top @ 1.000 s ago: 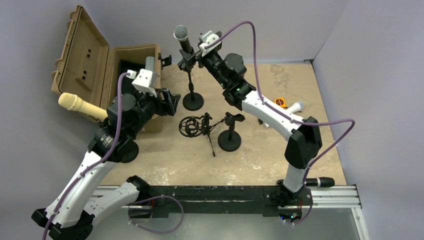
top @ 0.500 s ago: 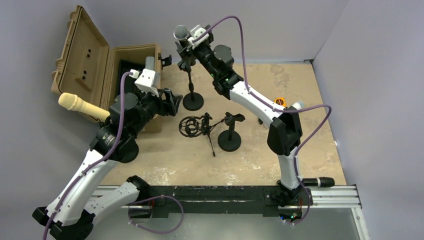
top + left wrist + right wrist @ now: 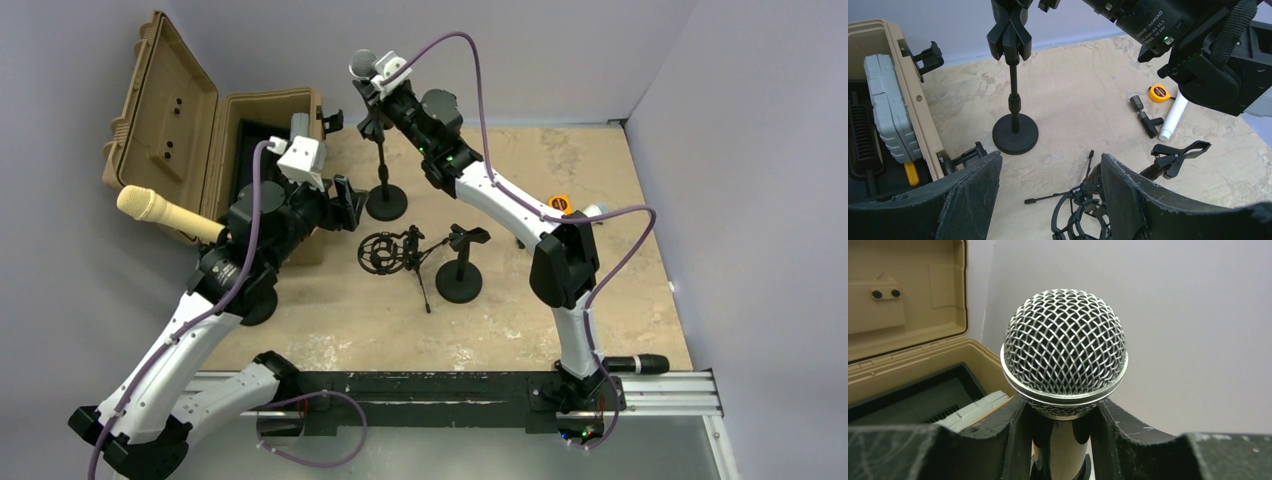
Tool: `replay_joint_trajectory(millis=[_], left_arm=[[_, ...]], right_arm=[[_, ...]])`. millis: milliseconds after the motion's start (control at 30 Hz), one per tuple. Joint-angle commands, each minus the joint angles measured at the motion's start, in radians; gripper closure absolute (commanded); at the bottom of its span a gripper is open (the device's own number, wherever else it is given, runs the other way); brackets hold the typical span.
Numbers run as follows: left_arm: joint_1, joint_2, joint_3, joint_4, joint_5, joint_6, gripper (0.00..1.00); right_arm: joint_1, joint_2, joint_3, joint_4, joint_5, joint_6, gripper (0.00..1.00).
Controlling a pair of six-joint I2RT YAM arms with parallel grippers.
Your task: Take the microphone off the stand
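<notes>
The microphone point(image 3: 362, 64), with a silver mesh head point(image 3: 1064, 345) and a dark glossy handle, stands upright in the clip of the black stand point(image 3: 381, 160) at the back of the table. My right gripper point(image 3: 377, 85) reaches it from the right. In the right wrist view the right gripper point(image 3: 1063, 440) has a finger point(image 3: 1015, 440) pressed against each side of the handle, just under the head. The stand's clip point(image 3: 1009, 30) and round base point(image 3: 1015, 134) show in the left wrist view. My left gripper point(image 3: 1050, 200) hangs open and empty, high above the table.
An open tan case point(image 3: 255, 120) stands at the back left, with a beige microphone point(image 3: 165, 212) in front of it. A shock mount on a small tripod point(image 3: 382, 252) and a short stand point(image 3: 459, 280) sit mid-table. A tape measure point(image 3: 560, 203), a white tube point(image 3: 590, 212) and a black microphone point(image 3: 635, 364) lie on the right.
My right arm has swung left up to the microphone, and its jaws have gone from wide open to shut on the handle. The left arm has shifted slightly.
</notes>
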State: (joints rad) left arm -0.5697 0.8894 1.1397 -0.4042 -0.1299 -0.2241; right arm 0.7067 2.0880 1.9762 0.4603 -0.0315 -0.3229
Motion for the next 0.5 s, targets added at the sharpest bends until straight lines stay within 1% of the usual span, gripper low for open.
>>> replay_joint_trajectory(millis=[0,100,233,267,367,467], left_arm=[[0.002,0.013,-0.006,0.045,-0.018,0.005,0.29],[0.002,0.033,-0.01,0.055,-0.039,0.013,0.26],[0.003,0.084,-0.014,0.094,-0.08,0.004,0.18],[0.003,0.096,-0.012,0.106,-0.098,-0.015,0.17],[0.005,0.174,0.004,0.131,-0.178,-0.114,0.16],[0.005,0.246,0.014,0.203,-0.219,-0.118,0.13]], right_arm=[[-0.003,-0.067,0.007,0.015,-0.015,0.014,0.75],[-0.001,-0.078,-0.007,0.017,-0.01,0.013,0.86],[-0.001,-0.084,-0.01,0.008,-0.003,0.014,0.98],[-0.001,-0.086,-0.014,0.01,-0.007,0.017,1.0],[-0.001,-0.084,-0.017,0.003,-0.022,0.019,1.0],[-0.001,-0.081,-0.002,-0.001,-0.051,0.032,1.0]])
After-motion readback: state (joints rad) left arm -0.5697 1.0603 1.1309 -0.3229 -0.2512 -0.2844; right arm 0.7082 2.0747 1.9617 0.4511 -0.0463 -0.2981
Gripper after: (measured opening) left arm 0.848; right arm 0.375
